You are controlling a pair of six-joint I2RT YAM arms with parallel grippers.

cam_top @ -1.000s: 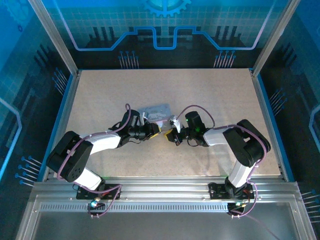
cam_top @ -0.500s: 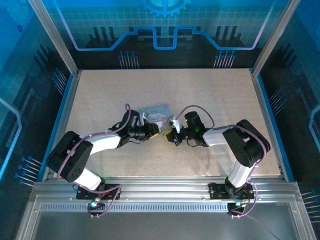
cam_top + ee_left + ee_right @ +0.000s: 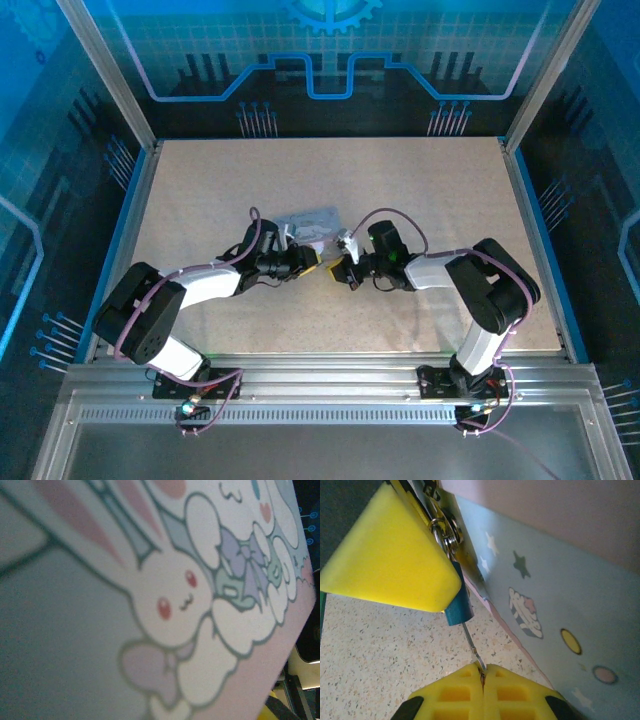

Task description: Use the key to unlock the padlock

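Observation:
The padlock (image 3: 458,606) is a tiny teal body hanging from the silvery clasp (image 3: 445,532) on the front of the tin box (image 3: 560,595). The key (image 3: 472,650) is a thin metal shaft running from the padlock's underside into my right gripper (image 3: 482,672), which is shut on it. One yellow finger (image 3: 395,555) of my left gripper presses against the box beside the clasp, just above the padlock. From above, my left gripper (image 3: 308,266) and right gripper (image 3: 340,272) meet nose to nose at the box's near edge. The box's rabbit-print lid (image 3: 150,605) hides the left fingers.
The tin box (image 3: 310,224) lies mid-table on the speckled tabletop (image 3: 420,190), tilted up against the left gripper. Blue rails (image 3: 530,230) border the table, and both arms' forearms lie low across its near half.
The right wrist has edged slightly to the left towards the padlock. Both grips are unchanged.

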